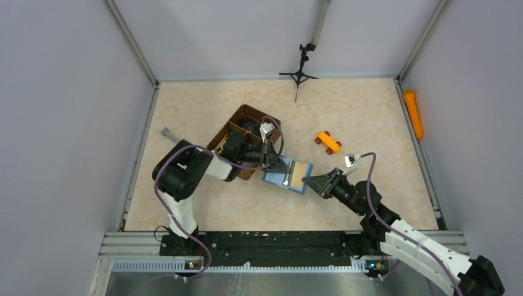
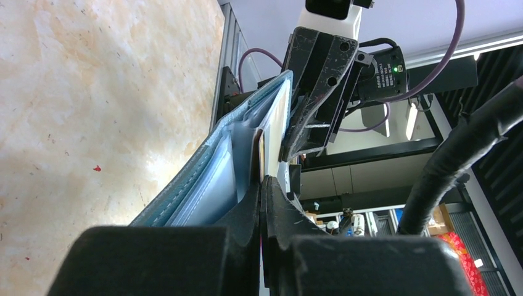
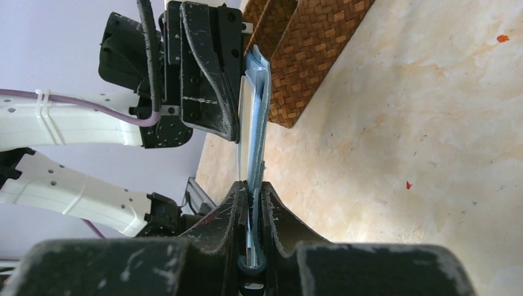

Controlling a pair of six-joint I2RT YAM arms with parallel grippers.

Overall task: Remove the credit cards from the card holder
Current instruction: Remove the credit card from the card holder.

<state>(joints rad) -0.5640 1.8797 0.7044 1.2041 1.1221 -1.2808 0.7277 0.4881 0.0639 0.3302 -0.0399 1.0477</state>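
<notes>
The beige marbled table (image 1: 203, 203) holds a brown woven divided basket (image 1: 239, 115) at about 10 o'clock from its middle. The left arm covers part of the basket; its compartments look dark and I cannot tell what is in them.

At the basket's 4 o'clock, just beside it and near the table's middle, the grippers hold the teal-blue bifold card holder (image 1: 275, 179) up in the air. It is spread open, lighter blue inside, with a pale cream card (image 1: 300, 174) over its right half.

The left gripper (image 1: 279, 165) is closed tight at the card holder's 10 o'clock edge, nipping a thin layer; leaf or card, I cannot tell. The right gripper (image 1: 310, 181), at the 4 o'clock edge, is nearly closed, clamping the blue leaves with a white card edge among them.

An orange cylinder (image 1: 413, 113) lies at the table's 2 o'clock rim. A small orange toy car (image 1: 328, 142) stands at the card holder's 2 o'clock.
</notes>
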